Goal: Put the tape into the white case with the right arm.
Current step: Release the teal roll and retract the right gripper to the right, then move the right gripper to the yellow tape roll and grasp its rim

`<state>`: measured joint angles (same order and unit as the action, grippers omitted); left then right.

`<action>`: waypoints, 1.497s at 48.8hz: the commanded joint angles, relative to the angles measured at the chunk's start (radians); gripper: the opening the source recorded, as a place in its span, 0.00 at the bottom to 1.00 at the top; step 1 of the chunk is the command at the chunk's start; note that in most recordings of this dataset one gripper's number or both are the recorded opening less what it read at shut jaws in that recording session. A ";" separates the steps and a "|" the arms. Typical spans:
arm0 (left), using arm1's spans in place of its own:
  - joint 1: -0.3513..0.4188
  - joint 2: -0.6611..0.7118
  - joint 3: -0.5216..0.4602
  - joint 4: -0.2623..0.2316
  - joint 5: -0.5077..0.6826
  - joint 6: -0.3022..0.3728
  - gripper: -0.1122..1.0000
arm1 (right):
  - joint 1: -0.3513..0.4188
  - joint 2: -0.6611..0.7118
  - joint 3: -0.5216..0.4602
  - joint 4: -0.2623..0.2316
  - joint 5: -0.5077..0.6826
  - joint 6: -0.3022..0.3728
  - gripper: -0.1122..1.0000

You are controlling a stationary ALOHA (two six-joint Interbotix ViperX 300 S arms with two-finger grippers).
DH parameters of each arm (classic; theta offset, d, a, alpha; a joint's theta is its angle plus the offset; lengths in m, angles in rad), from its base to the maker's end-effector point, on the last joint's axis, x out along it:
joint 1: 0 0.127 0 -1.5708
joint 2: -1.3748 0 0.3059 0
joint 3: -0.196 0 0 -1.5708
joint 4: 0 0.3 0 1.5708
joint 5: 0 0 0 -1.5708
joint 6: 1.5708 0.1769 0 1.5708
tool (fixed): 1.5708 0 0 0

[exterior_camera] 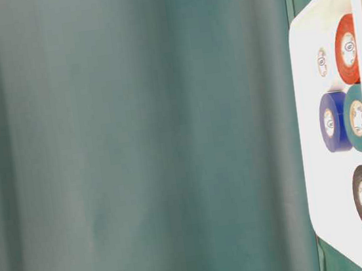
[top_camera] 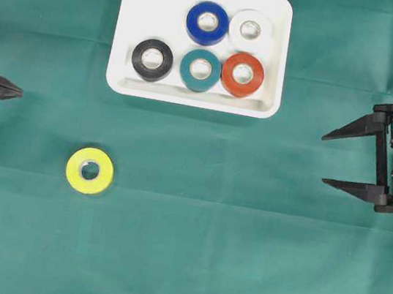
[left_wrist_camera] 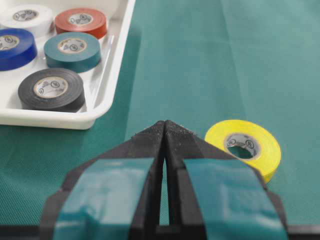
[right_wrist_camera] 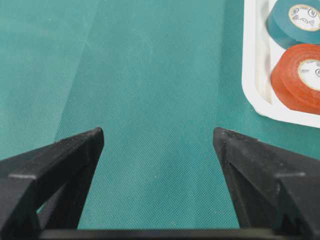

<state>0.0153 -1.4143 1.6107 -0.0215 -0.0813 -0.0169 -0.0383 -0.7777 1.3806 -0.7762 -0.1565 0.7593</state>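
- Green cloth (top_camera: 239, 257) covers the whole work surface, creased in places; nothing else marks the background.
- Far left edge, overhead view: left gripper (top_camera: 19, 92) sits with its two pointed fingers pressed together, holding nothing. The left wrist view confirms the tips meeting.
- Low on the left side: yellow tape (top_camera: 90, 170) lies flat on the cloth, alone, well apart from the tray. In the left wrist view it sits just beyond and to the right of the closed left tips.
- Upper middle: white case (top_camera: 121, 84) already holds five rolls lying flat: black tape (top_camera: 152, 60), blue tape (top_camera: 207, 23), teal tape (top_camera: 200, 71), white tape (top_camera: 251, 30), red tape (top_camera: 243, 75).
- Far right edge: right gripper (top_camera: 323, 159) hangs with its fingers spread wide and empty, pointing leftward across the cloth. Its own camera shows bare cloth between the tips and only a corner of the case at upper right.
- Step in hand, by judgement: reach toward the last loose roll; no grasp yet.
- Yellow tape lies across most of the table from the right claw, lower and far to its left.
- Next move likely calls for a long reach past the middle, descent over the roll, closing across it, then a carry up to the free left part of the case.
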 commanded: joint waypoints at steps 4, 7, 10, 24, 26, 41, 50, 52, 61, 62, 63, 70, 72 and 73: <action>0.003 0.008 -0.012 -0.002 -0.003 0.000 0.10 | 0.009 0.060 -0.051 -0.002 -0.011 -0.008 0.63; 0.003 0.008 -0.014 -0.002 -0.003 0.000 0.10 | 0.015 0.095 -0.069 -0.003 -0.015 -0.009 0.63; 0.003 0.008 -0.012 -0.003 -0.003 0.000 0.10 | 0.025 0.138 -0.095 -0.003 -0.023 -0.011 0.63; 0.003 0.008 -0.012 -0.002 -0.003 0.000 0.10 | 0.074 0.397 -0.282 -0.005 -0.029 -0.012 0.63; 0.003 0.008 -0.012 -0.003 -0.003 0.000 0.10 | 0.075 0.437 -0.313 -0.005 -0.029 -0.011 0.63; 0.003 0.008 -0.012 -0.002 -0.005 0.000 0.10 | 0.080 0.707 -0.584 -0.006 -0.025 -0.009 0.63; 0.003 0.008 -0.012 -0.002 -0.005 0.000 0.10 | 0.097 0.836 -0.742 -0.006 -0.023 -0.009 0.63; 0.003 0.008 -0.012 -0.002 -0.005 0.000 0.10 | 0.101 0.862 -0.775 -0.005 -0.021 -0.009 0.63; 0.003 0.008 -0.012 -0.003 -0.006 0.000 0.10 | 0.121 0.979 -0.933 -0.006 -0.018 -0.008 0.63; 0.003 0.008 -0.012 -0.002 -0.006 0.000 0.10 | 0.123 0.991 -0.948 -0.005 -0.015 -0.008 0.63; 0.003 0.008 -0.012 -0.002 -0.006 0.000 0.10 | 0.124 1.003 -0.963 -0.006 -0.014 -0.008 0.63; 0.003 0.008 -0.012 -0.002 -0.008 0.000 0.10 | 0.141 1.083 -1.066 -0.005 0.025 -0.006 0.63; 0.003 0.008 -0.012 -0.002 -0.008 0.000 0.10 | 0.146 1.106 -1.101 -0.005 0.046 -0.005 0.63; 0.003 0.006 -0.012 -0.002 -0.008 0.000 0.10 | 0.149 1.115 -1.117 -0.005 0.055 -0.005 0.63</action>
<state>0.0169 -1.4143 1.6107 -0.0230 -0.0813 -0.0169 0.0982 0.3344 0.3313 -0.7793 -0.1227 0.7532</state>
